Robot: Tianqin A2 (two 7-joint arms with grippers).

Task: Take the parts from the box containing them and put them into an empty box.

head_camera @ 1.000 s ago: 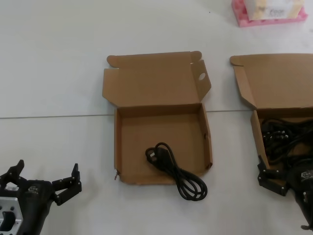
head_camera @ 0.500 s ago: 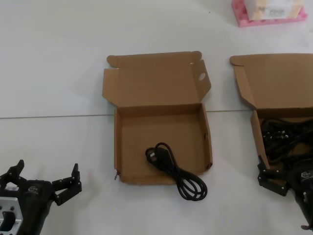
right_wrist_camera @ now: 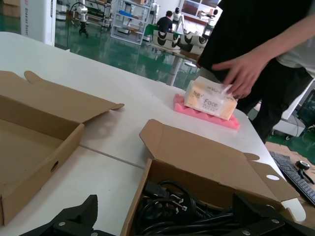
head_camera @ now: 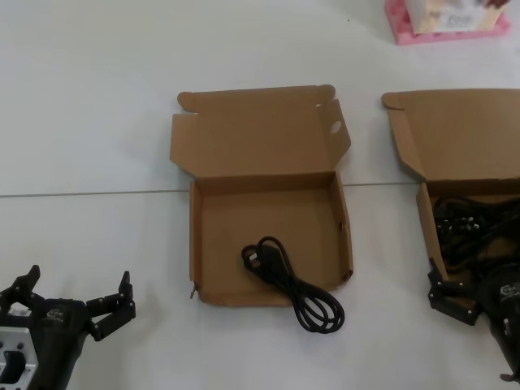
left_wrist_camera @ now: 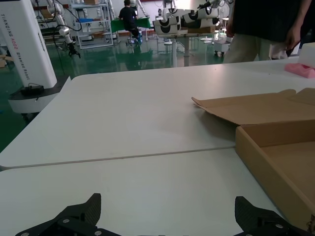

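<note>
Hovering right claw (head_camera: 452, 294), open, over box of cords (head_camera: 467, 231)

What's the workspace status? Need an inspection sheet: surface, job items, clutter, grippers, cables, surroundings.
Surface: white table, seam line across it.
Job's things: empty box open at centre, hole in lid flap; one power cord lies across its near wall, half out. Source box at the robot's right, holding tangled cords.
Clutter: tissue pack on pink foam, far right.
Grippers: left gripper open, low over table, near-left; right gripper open at source box's near edge.
Cables: nothing seen beyond the cords.
Surroundings: person at far edge, hand on the tissue pack; workshop behind.
</note>
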